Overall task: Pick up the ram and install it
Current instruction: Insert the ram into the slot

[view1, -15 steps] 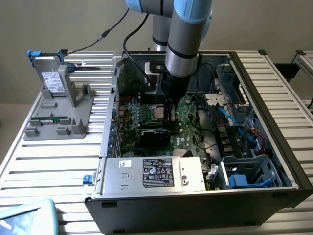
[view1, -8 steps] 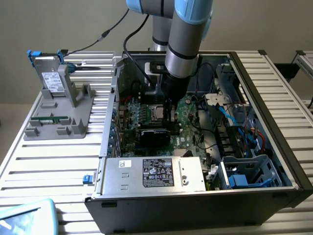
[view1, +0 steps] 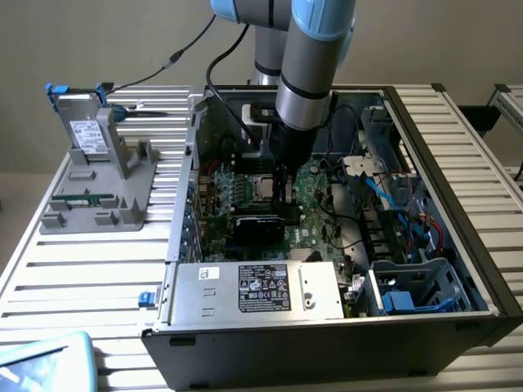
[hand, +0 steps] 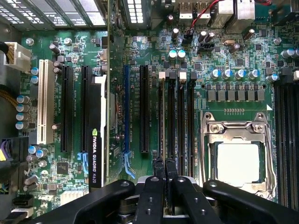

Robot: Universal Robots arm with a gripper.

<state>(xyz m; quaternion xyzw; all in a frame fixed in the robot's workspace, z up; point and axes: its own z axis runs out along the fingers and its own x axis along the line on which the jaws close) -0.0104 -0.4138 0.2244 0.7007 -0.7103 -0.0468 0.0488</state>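
Note:
A narrow green strip that looks like the ram [view1: 82, 197] lies flat in a slot of the grey fixture [view1: 122, 208] on the table at the exterior view's left, outside the computer case. My gripper [view1: 283, 189] is far from it, reaching down inside the open case over the motherboard [view1: 315, 200], just beside the CPU socket [view1: 260, 189]. In the wrist view my gripper [hand: 164, 169] is shut, its fingers [hand: 152, 196] pressed together above the row of long dark memory slots [hand: 171, 116] next to the CPU socket [hand: 238, 161]. I see nothing between the fingertips.
A grey drive with blue tabs [view1: 78, 114] stands upright in the fixture. Inside the case are a graphics card [hand: 95, 154], a power supply [view1: 261, 290] at the front, blue cables [view1: 392, 192] and a drive cage [view1: 417, 290]. The case walls hem in the arm.

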